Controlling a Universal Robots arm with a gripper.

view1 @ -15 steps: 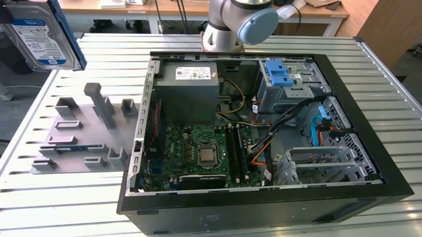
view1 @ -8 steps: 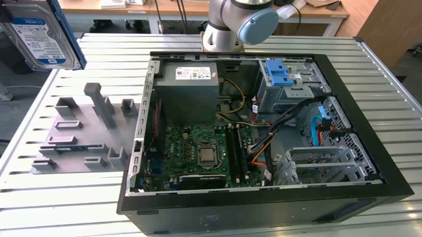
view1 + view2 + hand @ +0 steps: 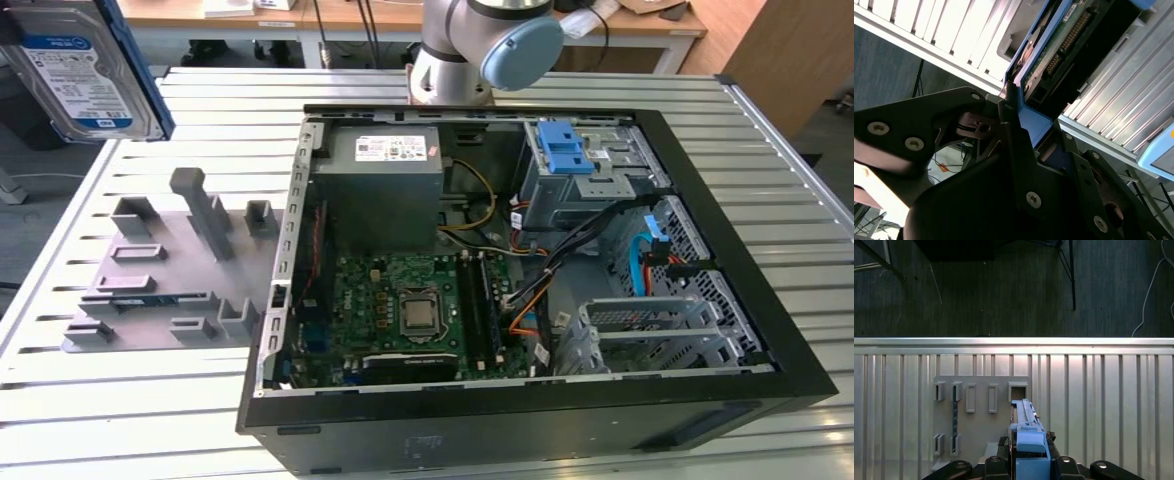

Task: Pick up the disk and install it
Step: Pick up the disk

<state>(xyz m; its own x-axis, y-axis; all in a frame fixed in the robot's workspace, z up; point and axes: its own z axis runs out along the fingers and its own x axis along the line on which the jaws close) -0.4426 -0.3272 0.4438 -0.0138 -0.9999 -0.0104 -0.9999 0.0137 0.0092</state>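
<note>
One disk (image 3: 80, 70), partly cut off at the exterior view's top left corner, hangs over the grey fixture plate (image 3: 979, 420) on the slatted table (image 3: 134, 430); your gripper (image 3: 1036, 136) pinches its blue edge, fingertips largely hidden.

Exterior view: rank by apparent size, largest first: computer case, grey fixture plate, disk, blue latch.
1. computer case
2. grey fixture plate
3. disk: cropped at the edge and apparently nearer the camera, so plate versus disk is unsure
4. blue latch

silver disk (image 3: 83, 70), blue-framed, white-blue label, upright in mid-air.
</note>
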